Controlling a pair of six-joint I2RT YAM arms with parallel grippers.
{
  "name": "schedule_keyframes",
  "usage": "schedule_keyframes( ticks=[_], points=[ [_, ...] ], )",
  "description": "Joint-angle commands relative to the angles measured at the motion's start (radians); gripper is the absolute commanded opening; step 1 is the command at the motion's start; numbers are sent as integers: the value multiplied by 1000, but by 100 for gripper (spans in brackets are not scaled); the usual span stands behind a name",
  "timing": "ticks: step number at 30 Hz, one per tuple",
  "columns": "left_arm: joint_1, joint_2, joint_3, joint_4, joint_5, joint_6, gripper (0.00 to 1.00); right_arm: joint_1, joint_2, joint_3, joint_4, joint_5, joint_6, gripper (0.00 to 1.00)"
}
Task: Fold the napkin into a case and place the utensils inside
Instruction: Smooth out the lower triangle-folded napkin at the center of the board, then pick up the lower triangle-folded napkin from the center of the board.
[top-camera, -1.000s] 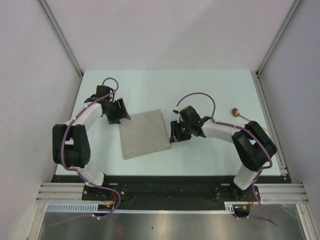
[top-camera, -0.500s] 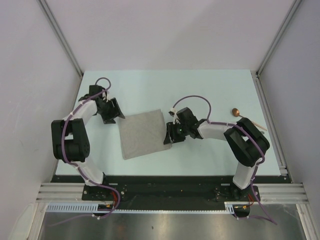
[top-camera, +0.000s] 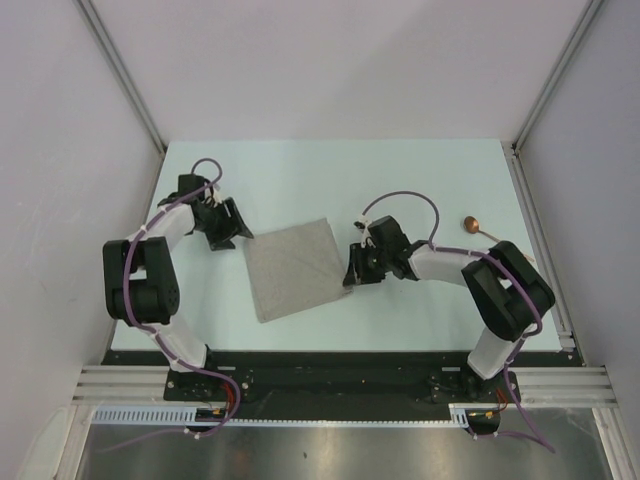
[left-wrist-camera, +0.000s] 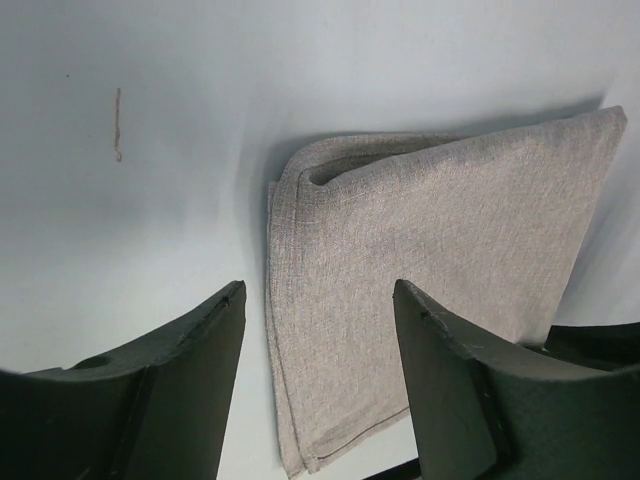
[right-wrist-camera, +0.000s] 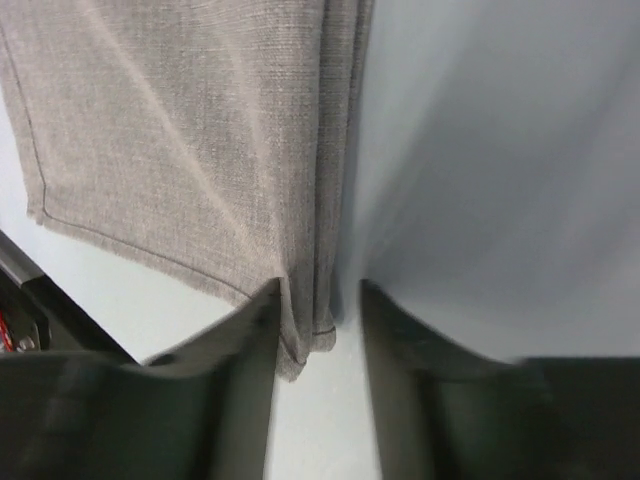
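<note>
The grey-beige napkin (top-camera: 298, 267) lies flat on the table as a folded square of several layers; no narrow case is in view. My left gripper (top-camera: 237, 232) hovers open by its far left corner, the napkin (left-wrist-camera: 430, 270) showing between and beyond the left gripper's (left-wrist-camera: 318, 288) wide jaws. My right gripper (top-camera: 352, 270) sits at the napkin's right edge. In the right wrist view the napkin's (right-wrist-camera: 180, 130) layered corner lies between the right gripper's (right-wrist-camera: 318, 288) narrowed jaws. One finger touches the cloth, the other stands apart. A copper spoon (top-camera: 471, 223) lies far right.
The pale table (top-camera: 400, 180) is enclosed by white walls on three sides, with a metal rail (top-camera: 535, 230) along its right edge. The spoon's handle runs toward the right arm's elbow (top-camera: 505, 280).
The left gripper barely moved, still hovering by the napkin's corner. The right gripper's jaws narrowed around the napkin's right corner, and the napkin shifted right and turned slightly.
</note>
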Motion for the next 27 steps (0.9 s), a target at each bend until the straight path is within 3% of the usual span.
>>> schedule_keyframes(
  ticks=[1, 6, 9, 12, 18, 23, 27],
  points=[
    [0, -140, 0, 37, -84, -51, 66, 29, -52, 60, -152, 144, -64, 51],
    [14, -323, -34, 5, -403, -169, 66, 164, -46, 302, -404, 499, -90, 67],
    [21, -418, -52, -23, -519, -247, 67, 245, 36, 489, -484, 575, -92, 70],
    [24, -473, -48, -41, -587, -292, 67, 291, 174, 696, -521, 548, -66, 71],
    [53, -530, -2, -105, -658, -356, 69, 411, 464, 1090, -587, 529, -33, 65],
    [60, -588, -66, -38, -618, -369, 69, 462, 582, 1229, -576, 469, 3, 56],
    [87, -576, -98, -18, -532, -378, 69, 486, 651, 1284, -599, 481, 17, 55]
  ],
)
